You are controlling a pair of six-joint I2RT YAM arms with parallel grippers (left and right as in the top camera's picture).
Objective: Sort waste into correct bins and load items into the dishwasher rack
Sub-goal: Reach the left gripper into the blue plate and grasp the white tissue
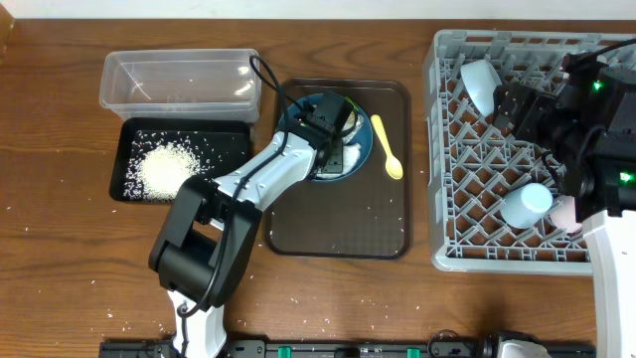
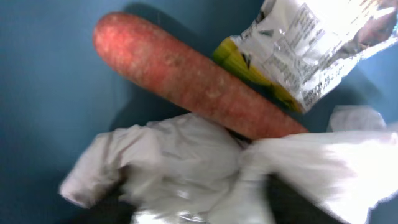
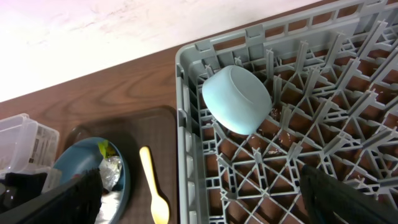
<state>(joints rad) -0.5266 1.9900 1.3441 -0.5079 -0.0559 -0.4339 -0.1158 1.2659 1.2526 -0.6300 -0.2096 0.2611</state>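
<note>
The dark-blue dish [image 1: 350, 157] sits on the brown serving tray and holds the waste. In the left wrist view an orange-brown sausage [image 2: 186, 78] lies diagonally, with the green-and-white wrapper [image 2: 305, 43] at its upper right. My left gripper [image 1: 333, 121] [image 2: 196, 208] is down in the dish, its dark fingers pressed on both sides of the crumpled white tissue [image 2: 180, 165]. The yellow spoon [image 1: 388, 147] [image 3: 153, 186] lies on the tray beside the dish. My right gripper [image 1: 509, 104] [image 3: 208, 199] hangs open over the grey dishwasher rack [image 1: 447, 199] [image 3: 186, 124], holding nothing.
A clear tub [image 1: 179, 80] stands at the back left. In front of it is a black tray [image 1: 224, 139] holding rice [image 1: 164, 169]. In the rack lie a pale bowl-shaped piece [image 1: 480, 85] [image 3: 236, 99], a light-blue cup [image 1: 525, 204] and a pink cup [image 1: 564, 213]. Rice grains dot the table.
</note>
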